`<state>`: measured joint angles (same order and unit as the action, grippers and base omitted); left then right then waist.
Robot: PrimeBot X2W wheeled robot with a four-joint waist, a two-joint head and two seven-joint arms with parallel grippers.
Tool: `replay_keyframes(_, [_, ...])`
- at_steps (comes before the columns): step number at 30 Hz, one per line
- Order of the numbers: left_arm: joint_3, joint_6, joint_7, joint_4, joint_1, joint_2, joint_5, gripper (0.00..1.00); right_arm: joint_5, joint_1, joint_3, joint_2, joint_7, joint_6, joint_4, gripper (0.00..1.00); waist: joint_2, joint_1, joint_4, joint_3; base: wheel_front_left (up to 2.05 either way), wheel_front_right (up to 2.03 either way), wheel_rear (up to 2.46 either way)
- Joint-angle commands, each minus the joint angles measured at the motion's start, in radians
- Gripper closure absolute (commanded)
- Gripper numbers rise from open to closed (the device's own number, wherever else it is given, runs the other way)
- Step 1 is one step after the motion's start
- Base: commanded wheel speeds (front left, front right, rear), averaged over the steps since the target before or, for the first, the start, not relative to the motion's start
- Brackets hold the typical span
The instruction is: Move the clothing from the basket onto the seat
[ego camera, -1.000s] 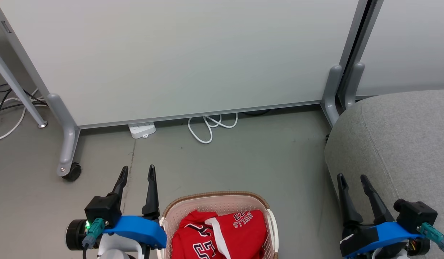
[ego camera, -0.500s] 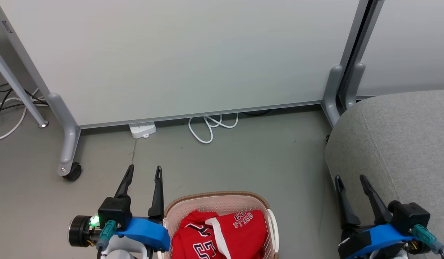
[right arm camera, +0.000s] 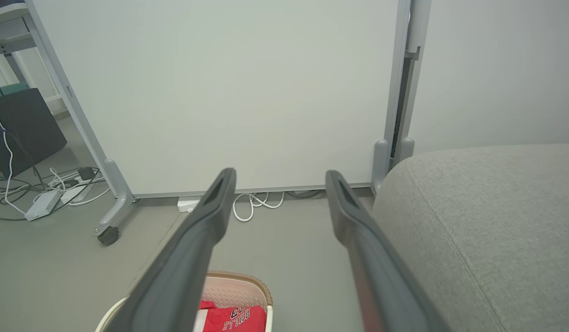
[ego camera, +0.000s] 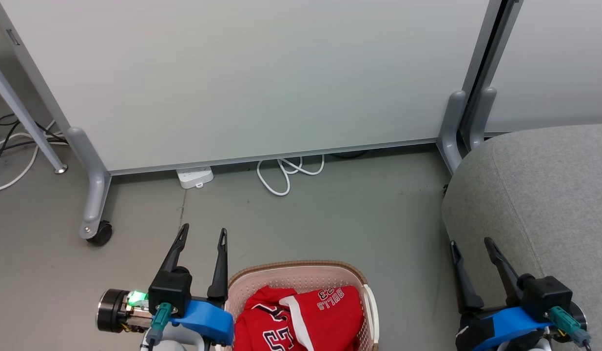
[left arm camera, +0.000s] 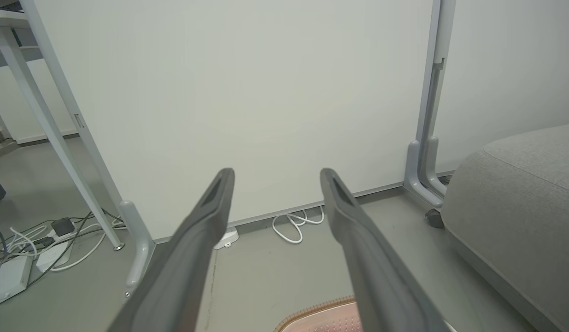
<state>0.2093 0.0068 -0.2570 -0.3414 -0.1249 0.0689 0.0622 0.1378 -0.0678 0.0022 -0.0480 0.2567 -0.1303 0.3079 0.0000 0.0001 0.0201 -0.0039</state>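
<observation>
The red clothing (ego camera: pixel 301 319) with white trim and "BULLS" lettering lies bunched in the cream basket (ego camera: pixel 301 273) at the bottom centre of the head view; the basket (right arm camera: pixel 240 286) and clothing (right arm camera: pixel 233 318) also show in the right wrist view. My left gripper (ego camera: pixel 203 234) stands open just left of the basket, fingers pointing away, nothing between them. My right gripper (ego camera: pixel 471 246) is open at the left edge of the grey seat (ego camera: pixel 549 195), holding nothing. The left wrist view catches the basket rim (left arm camera: pixel 312 311) and the seat (left arm camera: pixel 519 203).
A white partition panel (ego camera: pixel 242 78) on grey wheeled legs (ego camera: pixel 93 195) closes off the back. A power strip (ego camera: pixel 196 176) and a coiled white cable (ego camera: pixel 286 173) lie at its foot. More cables (ego camera: pixel 13 146) trail at the far left. Grey floor (ego camera: pixel 330 219) lies between basket and panel.
My left gripper has shifted right, closer to the basket. My right gripper has moved slightly left and lower. The clothing and basket have stayed put.
</observation>
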Motion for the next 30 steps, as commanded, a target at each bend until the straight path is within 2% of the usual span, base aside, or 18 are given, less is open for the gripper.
replay_keyframes(1, [0.005,-0.004,-0.007,-0.002,-0.01,0.002,-0.021,0.0,-0.021,-0.005,0.002,-0.004,0.007,-0.001,0.003,0.0,0.0,-0.0001,0.001,-0.001,0.0,0.0,0.0])
replay_keyframes(19, [-0.005,-0.016,-0.01,-0.018,-0.006,-0.006,-0.032,0.0,-0.02,-0.002,0.004,-0.004,0.01,-0.001,0.012,0.0,0.0,-0.0001,0.005,-0.005,0.0,0.0,0.0])
replay_keyframes(30, [0.048,-0.072,-0.009,-0.104,-0.096,0.005,-0.06,0.0,-0.028,-0.022,0.018,-0.004,0.01,-0.001,0.007,0.0,0.0,-0.0001,-0.023,0.027,0.0,0.0,0.0])
